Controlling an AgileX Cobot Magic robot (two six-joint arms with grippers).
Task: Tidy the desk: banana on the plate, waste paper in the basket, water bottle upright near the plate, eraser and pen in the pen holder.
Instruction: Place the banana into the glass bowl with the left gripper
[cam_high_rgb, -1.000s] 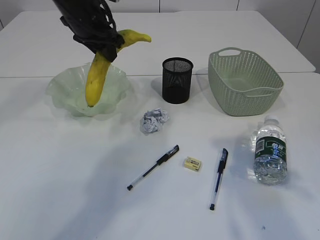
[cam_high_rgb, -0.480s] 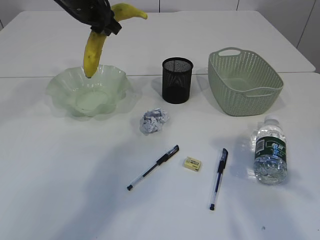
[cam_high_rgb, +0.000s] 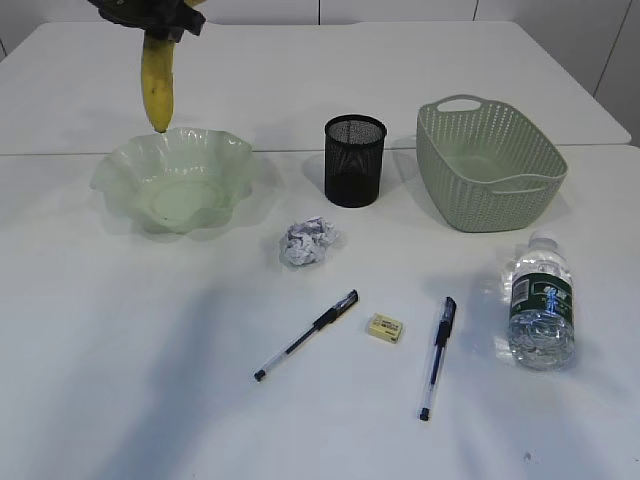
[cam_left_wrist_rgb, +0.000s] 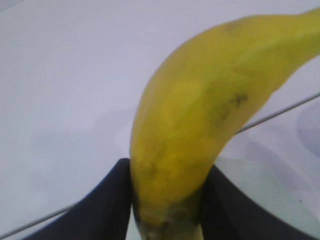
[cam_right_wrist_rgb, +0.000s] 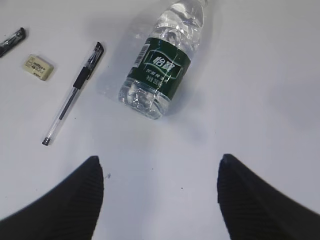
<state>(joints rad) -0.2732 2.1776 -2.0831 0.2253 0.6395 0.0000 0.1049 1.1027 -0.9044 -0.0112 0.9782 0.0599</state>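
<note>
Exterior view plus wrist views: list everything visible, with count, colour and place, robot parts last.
banana: 1, yellow, hanging above plate's far rim
plate: 1, pale green, left
pen holder: 1, black mesh, centre
basket: 1, green, right
waste paper: 1, white, centre
pens: 2, black, front
eraser: 1, yellowish, between pens
water bottle: 1, clear, green label, lying right
left hand: black, gripping banana
right hand: black, open above table
</note>
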